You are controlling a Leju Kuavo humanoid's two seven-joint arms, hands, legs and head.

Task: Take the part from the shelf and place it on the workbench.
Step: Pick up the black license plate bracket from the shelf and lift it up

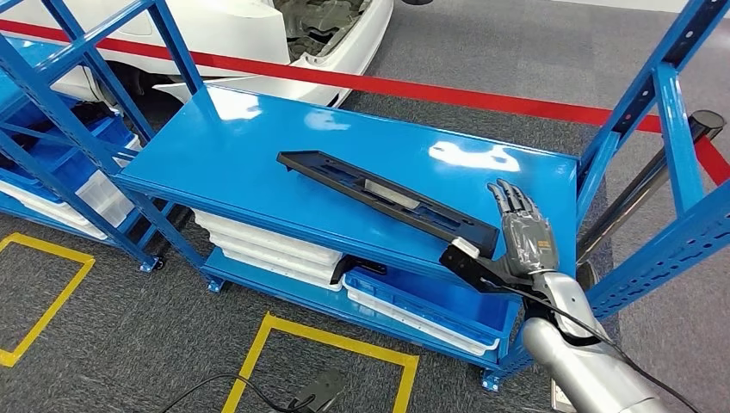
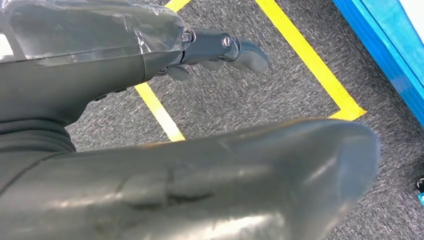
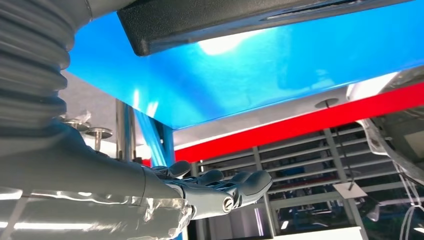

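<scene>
Still the reach step: right robot hand [image 1: 522, 231] is flat and empty just beside the part [image 1: 387, 196] on the shelf [image 1: 241, 146]. Next it needs to get its fingers round the near end. Left robot hand [image 2: 210, 47] hangs over the floor holding nothing, fingers loosely bent.

The right hand [image 1: 521, 225] has open shelf [image 1: 258, 155] beyond it (blue upright [image 1: 667, 120] crowds its right).

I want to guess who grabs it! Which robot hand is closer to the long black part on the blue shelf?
Right. The right hand is right beside the near end of the long black part, fingers open. The left hand hangs low over the grey floor, away from the shelf.
</scene>
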